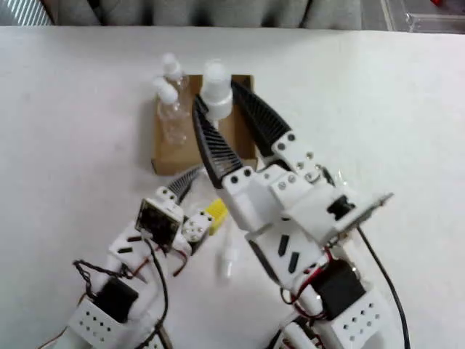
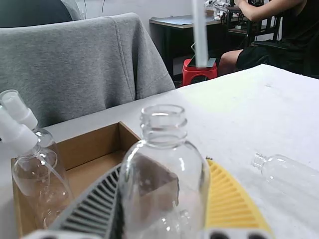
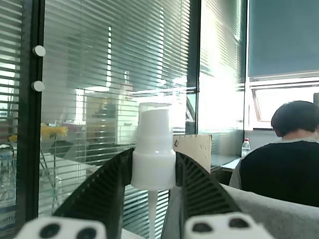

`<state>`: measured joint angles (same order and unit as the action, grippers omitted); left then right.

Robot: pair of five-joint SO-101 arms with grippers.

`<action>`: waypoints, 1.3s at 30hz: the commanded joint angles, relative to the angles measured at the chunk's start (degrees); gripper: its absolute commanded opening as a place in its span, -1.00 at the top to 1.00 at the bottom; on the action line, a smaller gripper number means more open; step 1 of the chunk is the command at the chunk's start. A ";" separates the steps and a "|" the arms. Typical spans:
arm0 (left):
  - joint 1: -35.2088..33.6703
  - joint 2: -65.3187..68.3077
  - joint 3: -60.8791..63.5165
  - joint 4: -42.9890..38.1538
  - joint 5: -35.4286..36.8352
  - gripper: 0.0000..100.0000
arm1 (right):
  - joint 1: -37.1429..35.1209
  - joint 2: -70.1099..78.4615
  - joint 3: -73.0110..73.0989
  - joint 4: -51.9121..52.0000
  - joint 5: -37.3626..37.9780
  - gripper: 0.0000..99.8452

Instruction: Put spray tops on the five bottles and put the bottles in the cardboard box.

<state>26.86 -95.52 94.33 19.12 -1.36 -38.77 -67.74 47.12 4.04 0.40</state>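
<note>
Right wrist view: the right gripper (image 3: 154,167) is clamped on a spray top (image 3: 154,144) by its wide white ring, in the middle of the frame; that looks like the best place to hold it, since the top seems light and hard, while its thin tube (image 3: 152,214) would likely bend. Left wrist view: the left gripper (image 2: 167,211) is squeezed round an open bottle (image 2: 164,164) at the lower middle; this bottle looks clear, empty, light and smooth, so it may slip or turn if held loosely; the fat body is the place to grip. Two capped bottles (image 2: 35,164) stand in the cardboard box (image 2: 94,144) at the lower left; a spare bottle (image 2: 289,174) lies on its side at the lower right. The table (image 1: 378,87) is white, flat and smooth; a grey cloth (image 2: 75,59) hangs behind it; window blinds (image 3: 99,74) fill the far wall.
</note>
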 commanded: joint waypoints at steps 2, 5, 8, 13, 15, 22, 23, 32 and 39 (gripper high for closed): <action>0.48 -1.19 -0.70 -1.85 0.79 0.96 | 0.75 0.48 1.23 -2.59 -0.26 0.97; 0.48 -1.27 -0.26 -1.85 0.79 0.96 | 0.84 0.48 2.90 -5.23 -0.09 0.97; 0.48 -1.27 -0.26 -1.85 0.79 0.96 | 0.84 0.57 4.48 -5.76 0.00 0.97; 0.48 -1.27 -0.26 -1.85 0.79 0.96 | 4.18 2.42 4.66 -5.93 0.00 0.97; 0.57 -1.27 -0.26 -1.85 0.79 0.96 | 6.02 4.97 4.66 -8.31 -0.26 0.97; 0.48 -1.27 -0.26 -1.85 0.79 0.96 | 8.13 11.47 4.66 -15.69 -0.44 0.97; 0.48 -1.27 -0.26 -1.85 0.79 0.96 | 8.04 11.47 4.66 -15.60 -0.44 0.97; 0.48 -1.27 -0.18 -1.85 0.79 0.96 | 4.44 6.90 2.99 -14.81 -0.44 0.97; 0.48 -1.27 -0.09 -1.85 0.79 0.96 | 1.19 5.93 3.16 -9.01 -0.26 0.97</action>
<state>26.95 -95.52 94.42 19.12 -1.36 -36.92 -60.79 52.66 -5.45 0.40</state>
